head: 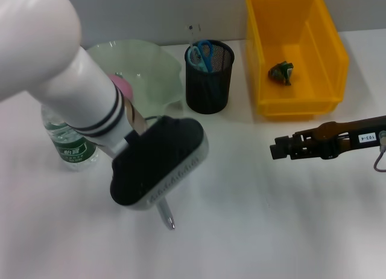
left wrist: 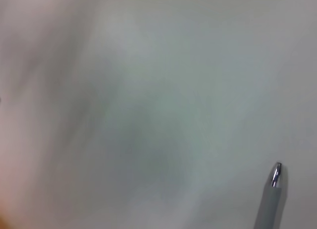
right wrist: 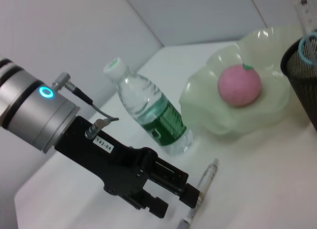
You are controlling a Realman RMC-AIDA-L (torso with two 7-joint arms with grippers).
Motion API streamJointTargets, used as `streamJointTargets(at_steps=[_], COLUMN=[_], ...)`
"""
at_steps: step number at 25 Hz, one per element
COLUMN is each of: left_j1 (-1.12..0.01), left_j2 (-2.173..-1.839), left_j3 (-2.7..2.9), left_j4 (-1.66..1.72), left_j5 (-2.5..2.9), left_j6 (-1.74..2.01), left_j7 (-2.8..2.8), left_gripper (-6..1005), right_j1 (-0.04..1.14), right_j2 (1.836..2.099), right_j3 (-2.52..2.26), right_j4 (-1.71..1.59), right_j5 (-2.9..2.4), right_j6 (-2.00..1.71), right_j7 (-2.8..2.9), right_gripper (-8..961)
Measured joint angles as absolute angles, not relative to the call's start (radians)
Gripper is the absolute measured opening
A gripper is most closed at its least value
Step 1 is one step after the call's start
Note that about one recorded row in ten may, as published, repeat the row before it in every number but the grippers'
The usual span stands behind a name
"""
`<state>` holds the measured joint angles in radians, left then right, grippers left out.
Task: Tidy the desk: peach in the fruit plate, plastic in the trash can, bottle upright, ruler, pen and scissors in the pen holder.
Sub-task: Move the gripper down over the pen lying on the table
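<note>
My left gripper (right wrist: 174, 203) is low over the table, hidden under its black wrist housing (head: 158, 163) in the head view. Its fingers stand apart in the right wrist view, with the grey pen (right wrist: 202, 189) lying on the table against one finger. The pen tip shows in the head view (head: 167, 217) and in the left wrist view (left wrist: 274, 177). The bottle (head: 71, 143) stands upright. The pink peach (right wrist: 239, 85) lies in the green fruit plate (head: 158, 66). The black pen holder (head: 208, 80) holds blue scissors (head: 199, 54) and a ruler. My right gripper (head: 278, 150) is empty at the right.
A yellow bin (head: 329, 55) at the back right holds a crumpled piece of plastic (head: 281, 72). The plate, pen holder and bin stand in a row along the back. The bottle stands close to the left arm.
</note>
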<state>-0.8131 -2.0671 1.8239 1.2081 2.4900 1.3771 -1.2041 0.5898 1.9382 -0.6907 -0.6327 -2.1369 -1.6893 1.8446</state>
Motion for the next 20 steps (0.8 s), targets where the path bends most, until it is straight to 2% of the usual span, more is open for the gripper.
streamJointTargets(at_steps=[13,20], left_j1=[-0.864,-0.903], left_j2=[-2.059,-2.068], left_j3=[1.904,1.952], left_j4=[1.213,1.148], left_j5=[2.485,2.497], left_j6=[1.386,1.377], left_j7=[-1.196,-1.194], left_gripper=[733,708], right_j1=[0.663,0.672], right_j2=[1.925,1.923], right_j3=[-0.698,-0.717], right_j4=[-0.657,-0.665], right_j5=[-2.216,-2.223], right_j6=[-1.702,-1.703], right_j7=[1.867,1.872], right_gripper=[435,437])
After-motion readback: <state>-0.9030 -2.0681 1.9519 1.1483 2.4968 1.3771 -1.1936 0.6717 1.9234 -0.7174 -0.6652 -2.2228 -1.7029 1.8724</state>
